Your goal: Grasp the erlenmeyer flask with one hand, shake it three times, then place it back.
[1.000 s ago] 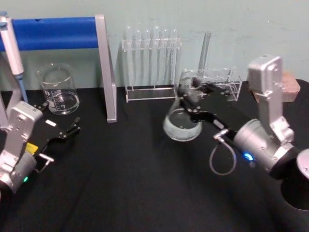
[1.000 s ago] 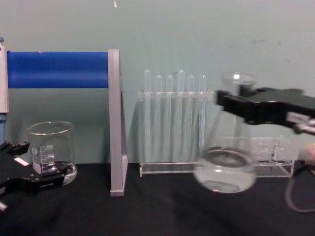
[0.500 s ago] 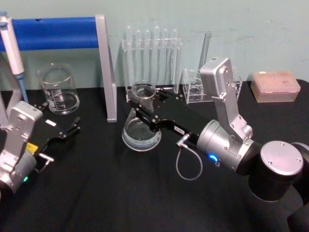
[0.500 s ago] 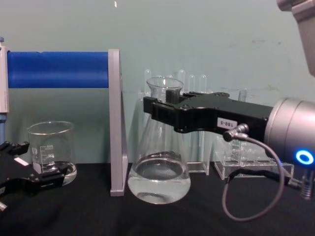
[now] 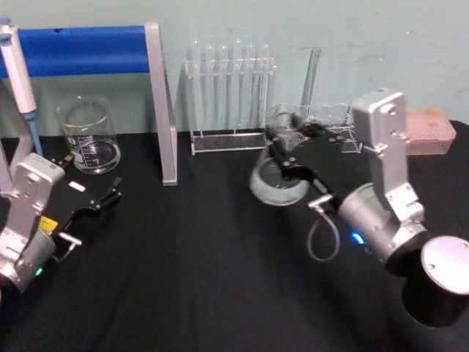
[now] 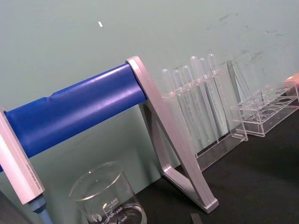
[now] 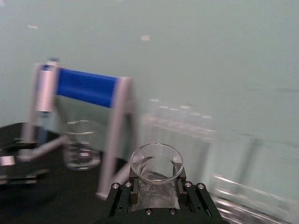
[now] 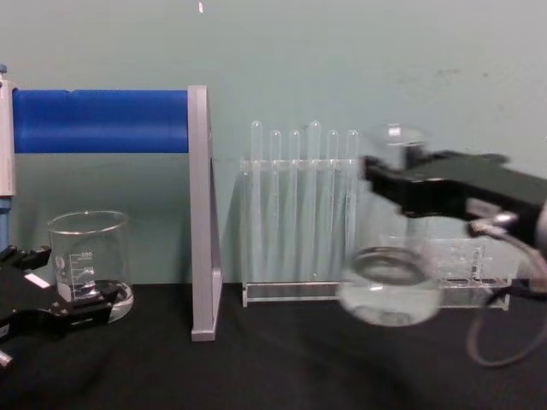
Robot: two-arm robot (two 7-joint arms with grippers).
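The erlenmeyer flask [image 5: 277, 187] is a clear conical flask with liquid in its wide base, and it hangs above the black table right of centre. My right gripper [image 5: 283, 143] is shut on its narrow neck. From the chest, the flask [image 8: 389, 299] is blurred and floats in front of the racks, with the right gripper [image 8: 393, 184] reaching in from the right. The right wrist view looks down at the flask's round rim [image 7: 156, 161] between the black fingers [image 7: 122, 198]. My left gripper [image 5: 110, 194] rests open at the left, low over the table.
A glass beaker [image 5: 89, 136] stands at the back left beside a blue bar on a grey stand [image 5: 160, 103]. A rack of test tubes [image 5: 231, 95] and a lower clear rack [image 5: 333, 121] line the back wall behind the flask. A pink box [image 5: 431, 136] sits at the far right.
The right gripper has swung the flask from left of centre, near the grey stand, back to the right and slightly up. The left arm has not moved.
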